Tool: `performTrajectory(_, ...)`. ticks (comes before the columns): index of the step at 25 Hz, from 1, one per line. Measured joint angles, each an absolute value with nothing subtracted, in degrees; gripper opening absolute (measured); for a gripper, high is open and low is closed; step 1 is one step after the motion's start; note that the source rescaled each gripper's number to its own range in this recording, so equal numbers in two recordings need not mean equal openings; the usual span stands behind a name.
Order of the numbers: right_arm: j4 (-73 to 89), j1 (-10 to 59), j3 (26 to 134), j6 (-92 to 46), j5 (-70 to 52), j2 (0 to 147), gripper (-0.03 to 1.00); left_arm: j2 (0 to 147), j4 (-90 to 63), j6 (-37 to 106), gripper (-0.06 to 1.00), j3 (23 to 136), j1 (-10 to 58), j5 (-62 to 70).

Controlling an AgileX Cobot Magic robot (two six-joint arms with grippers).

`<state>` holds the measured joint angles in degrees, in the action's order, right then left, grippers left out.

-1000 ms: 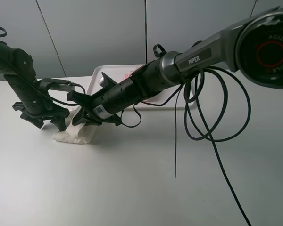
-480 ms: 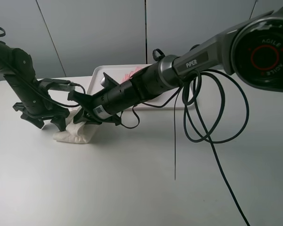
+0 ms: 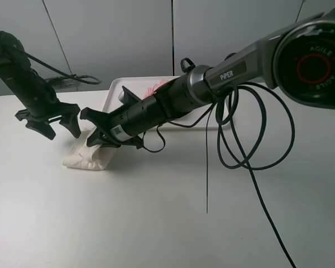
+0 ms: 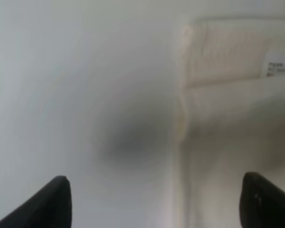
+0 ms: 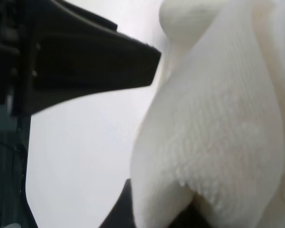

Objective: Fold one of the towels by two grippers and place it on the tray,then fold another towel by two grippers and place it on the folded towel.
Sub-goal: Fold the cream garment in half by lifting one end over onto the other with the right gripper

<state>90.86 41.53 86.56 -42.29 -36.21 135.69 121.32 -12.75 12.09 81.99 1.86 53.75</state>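
White tabletop [image 3: 156, 223] carries everything. White tray [image 3: 114, 89] at far edge, mid-width, pink towel [image 3: 158, 87] lying in it, mostly hidden behind right arm [image 3: 234, 67]. Cream towel [image 3: 89, 156] bunched on tabletop toward far-left corner, just in front of tray's left end. Right gripper [image 3: 100, 138] reaches across, jaws pressed together, pinching cream towel fold [image 5: 213, 142]. Left gripper [image 3: 58, 124] hangs above towel's left side, jaws spread wide, holding nothing; fingertips [image 4: 47, 204] apart.
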Motion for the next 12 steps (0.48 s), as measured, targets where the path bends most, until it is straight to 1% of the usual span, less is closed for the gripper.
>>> performTrajectory(3,90.86,41.53,86.56,-42.38,-36.21,135.69,0.05,121.32,-14.07,12.97,0.93,84.66,1.86,56.01)
performTrajectory(4,90.86,41.53,86.56,-42.38,-36.21,135.69,0.05,121.32,-14.36,13.21,0.93,85.71,1.86,56.96)
performTrajectory(5,90.86,41.53,86.56,-42.38,-36.21,135.69,0.08,121.42,-14.48,13.56,0.93,86.81,1.86,57.74)
performTrajectory(6,90.86,41.53,86.56,-42.38,-36.33,135.69,0.13,121.42,-14.48,14.18,0.93,87.77,1.86,58.39)
performTrajectory(8,90.86,41.53,86.56,-42.38,-36.91,135.69,0.31,121.42,-14.72,14.89,0.93,90.02,1.86,59.73)
performTrajectory(10,90.86,41.53,86.56,-42.38,-37.22,135.69,0.46,121.42,-14.87,15.12,0.93,91.95,1.86,61.07)
performTrajectory(11,91.02,41.53,86.56,-42.38,-37.52,135.69,0.51,121.42,-15.01,15.12,0.93,92.95,1.86,61.83)
performTrajectory(12,92.01,41.53,86.56,-42.38,-37.92,135.69,0.53,121.42,-15.14,15.12,0.93,93.87,1.86,62.43)
